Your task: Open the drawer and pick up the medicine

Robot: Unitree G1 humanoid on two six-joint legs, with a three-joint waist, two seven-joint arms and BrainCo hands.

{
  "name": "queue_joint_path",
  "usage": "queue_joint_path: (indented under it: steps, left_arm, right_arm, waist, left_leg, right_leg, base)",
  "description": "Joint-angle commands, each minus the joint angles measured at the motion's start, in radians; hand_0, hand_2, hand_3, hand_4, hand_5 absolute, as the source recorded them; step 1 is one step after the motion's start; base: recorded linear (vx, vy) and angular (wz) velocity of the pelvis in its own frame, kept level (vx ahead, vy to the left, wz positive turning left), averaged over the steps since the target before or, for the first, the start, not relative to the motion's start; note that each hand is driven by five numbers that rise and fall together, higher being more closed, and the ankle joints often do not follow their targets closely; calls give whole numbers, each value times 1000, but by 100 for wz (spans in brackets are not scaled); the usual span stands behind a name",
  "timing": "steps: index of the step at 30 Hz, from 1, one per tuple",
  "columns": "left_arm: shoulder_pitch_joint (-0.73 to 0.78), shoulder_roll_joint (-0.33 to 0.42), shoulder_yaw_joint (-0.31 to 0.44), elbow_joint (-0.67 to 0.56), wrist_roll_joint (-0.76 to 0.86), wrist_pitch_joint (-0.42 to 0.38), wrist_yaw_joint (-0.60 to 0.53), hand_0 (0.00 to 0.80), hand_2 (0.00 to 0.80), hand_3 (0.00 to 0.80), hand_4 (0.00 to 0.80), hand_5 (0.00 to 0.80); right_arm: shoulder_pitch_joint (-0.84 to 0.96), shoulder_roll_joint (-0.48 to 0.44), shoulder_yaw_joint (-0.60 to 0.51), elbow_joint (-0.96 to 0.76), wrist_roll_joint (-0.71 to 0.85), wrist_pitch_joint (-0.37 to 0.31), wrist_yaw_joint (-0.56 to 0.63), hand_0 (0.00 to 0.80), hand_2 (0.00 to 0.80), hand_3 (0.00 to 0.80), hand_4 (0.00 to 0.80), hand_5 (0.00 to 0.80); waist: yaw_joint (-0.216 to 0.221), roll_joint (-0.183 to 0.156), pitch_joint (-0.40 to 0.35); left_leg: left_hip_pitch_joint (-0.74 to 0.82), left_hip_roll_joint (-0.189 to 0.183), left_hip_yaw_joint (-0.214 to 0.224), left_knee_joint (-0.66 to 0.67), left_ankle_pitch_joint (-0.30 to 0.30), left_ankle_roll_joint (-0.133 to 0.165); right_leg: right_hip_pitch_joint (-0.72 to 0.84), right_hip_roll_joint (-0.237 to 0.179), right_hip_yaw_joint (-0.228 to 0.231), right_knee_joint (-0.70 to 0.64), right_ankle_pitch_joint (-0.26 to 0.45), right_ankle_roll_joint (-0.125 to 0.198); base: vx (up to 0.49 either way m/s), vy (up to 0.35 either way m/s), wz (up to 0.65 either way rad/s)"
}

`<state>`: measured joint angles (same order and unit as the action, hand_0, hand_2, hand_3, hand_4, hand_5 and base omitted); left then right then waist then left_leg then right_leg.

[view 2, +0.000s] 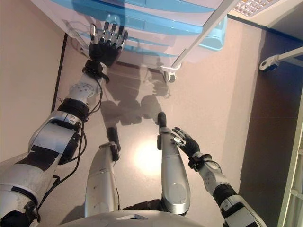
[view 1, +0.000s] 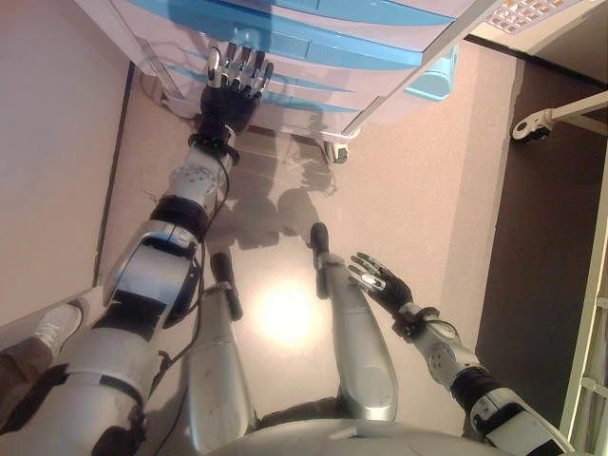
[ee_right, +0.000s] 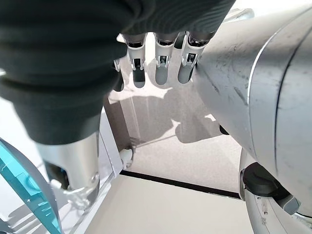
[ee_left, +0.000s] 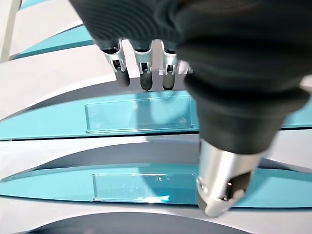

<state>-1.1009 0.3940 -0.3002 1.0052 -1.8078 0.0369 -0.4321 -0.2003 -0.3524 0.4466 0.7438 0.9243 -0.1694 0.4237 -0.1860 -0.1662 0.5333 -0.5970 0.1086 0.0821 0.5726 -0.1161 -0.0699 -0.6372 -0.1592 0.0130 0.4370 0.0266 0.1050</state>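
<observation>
A white drawer cabinet [view 1: 313, 57] on castors stands ahead, with several blue-fronted drawers, all shut. My left hand [view 1: 233, 85] is raised in front of its lower drawers, fingers straight and open, close to the drawer fronts. In the left wrist view the fingertips [ee_left: 141, 78] sit just before a blue drawer front [ee_left: 136, 117] with a clear label window. My right hand [view 1: 380, 280] hangs low at my side, open and empty. No medicine shows in any view.
A castor [view 1: 337, 152] of the cabinet rests on the floor. A wall runs along the left. A white frame with a wheel [view 1: 532, 123] stands at the right over a darker floor strip. A person's shoe [view 1: 57, 323] shows at the lower left.
</observation>
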Motion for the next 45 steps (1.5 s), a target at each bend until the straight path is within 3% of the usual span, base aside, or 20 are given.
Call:
queue_joint_path:
  steps: [1, 13, 28, 29, 30, 32, 34, 36, 37, 38, 41, 45]
  left_arm:
    - [-77, 21, 11, -78, 6, -26, -41, 0, 0, 0, 0, 0]
    - [-104, 20, 2, -110, -28, -24, -132, 0, 0, 0, 0, 0]
    - [-127, -9, -4, -219, -20, -99, -191, 0, 0, 0, 0, 0]
    - [-127, -10, -7, -226, -23, -104, -193, 270, 270, 270, 270, 270]
    - [-129, -10, -7, -230, -24, -109, -191, 411, 411, 411, 411, 411]
    - [-133, -10, -7, -236, -26, -113, -186, 414, 414, 414, 414, 414]
    - [-133, -10, -5, -240, -19, -117, -192, 515, 515, 515, 515, 515]
    - [-131, -10, -5, -244, -20, -115, -194, 543, 543, 543, 543, 543]
    - [-130, -10, -6, -244, -19, -116, -192, 687, 687, 687, 687, 687]
    - [-132, -10, -7, -244, -18, -117, -190, 728, 728, 728, 728, 728]
    - [-133, -12, -7, -244, -19, -119, -193, 787, 787, 787, 787, 787]
    - [-135, -11, -8, -245, -21, -121, -188, 769, 769, 769, 769, 769]
  right_arm:
    - [69, -52, 47, -26, 12, 0, 19, 0, 0, 0, 0, 0]
    - [71, -57, 46, -16, 18, -8, 31, 0, 0, 0, 0, 0]
    - [71, -55, 46, -4, 22, -17, 40, 0, 0, 0, 0, 0]
    - [72, -57, 44, -4, 20, -17, 40, 0, 0, 0, 0, 0]
    - [71, -57, 43, -4, 19, -16, 39, 0, 0, 0, 0, 0]
    - [69, -58, 44, -1, 22, -19, 40, 0, 0, 0, 0, 0]
    - [69, -58, 43, 2, 23, -20, 40, 0, 0, 0, 0, 0]
    - [71, -58, 43, 0, 22, -19, 39, 0, 0, 0, 0, 0]
    - [72, -59, 43, -1, 23, -19, 40, 0, 0, 0, 0, 0]
    - [71, -59, 43, 1, 24, -20, 41, 0, 0, 0, 0, 0]
    - [70, -57, 42, 2, 22, -20, 36, 0, 0, 0, 0, 0]
    - [69, -59, 41, 2, 18, -21, 38, 0, 0, 0, 0, 0]
  waist:
    - [-4, 32, -19]
    - [-7, 32, -20]
    - [-6, 29, -22]
    - [-6, 30, -22]
    - [-6, 31, -22]
    - [-6, 31, -21]
    - [-5, 31, -22]
    - [-5, 31, -24]
    - [-4, 30, -24]
    - [-4, 30, -24]
    - [-4, 31, -24]
    - [-6, 34, -22]
  left_leg:
    - [-11, -5, 35, 3, -62, 27]
    - [-12, -6, 36, 8, -69, 27]
    - [-7, -7, 34, 0, -67, 24]
    - [-6, -8, 34, 0, -66, 24]
    - [-6, -8, 34, 0, -66, 24]
    - [-8, -7, 35, 2, -66, 24]
    - [-9, -7, 34, 3, -66, 23]
    - [-7, -7, 34, 1, -65, 22]
    - [-7, -7, 34, 1, -65, 22]
    - [-6, -7, 35, 0, -64, 22]
    - [-5, -8, 35, -1, -64, 21]
    - [-5, -9, 36, -3, -63, 22]
  right_leg:
    - [13, 44, -28, 91, -108, -20]
    - [13, 44, -25, 87, -107, -22]
    - [18, 44, -26, 82, -107, -29]
    - [17, 44, -26, 83, -107, -30]
    - [17, 44, -25, 84, -108, -30]
    - [15, 43, -26, 86, -109, -31]
    - [15, 43, -27, 87, -110, -31]
    - [17, 42, -28, 85, -109, -32]
    - [18, 42, -29, 84, -109, -32]
    - [18, 42, -30, 84, -109, -32]
    - [20, 41, -29, 81, -109, -33]
    - [19, 41, -28, 81, -110, -34]
  base:
    - [0, 0, 0]
    - [0, 0, 0]
    - [0, 0, 0]
    - [0, 0, 0]
    - [0, 0, 0]
    - [0, 0, 0]
    - [0, 0, 0]
    - [0, 0, 0]
    - [0, 0, 0]
    - [0, 0, 0]
    - [0, 0, 0]
    - [0, 0, 0]
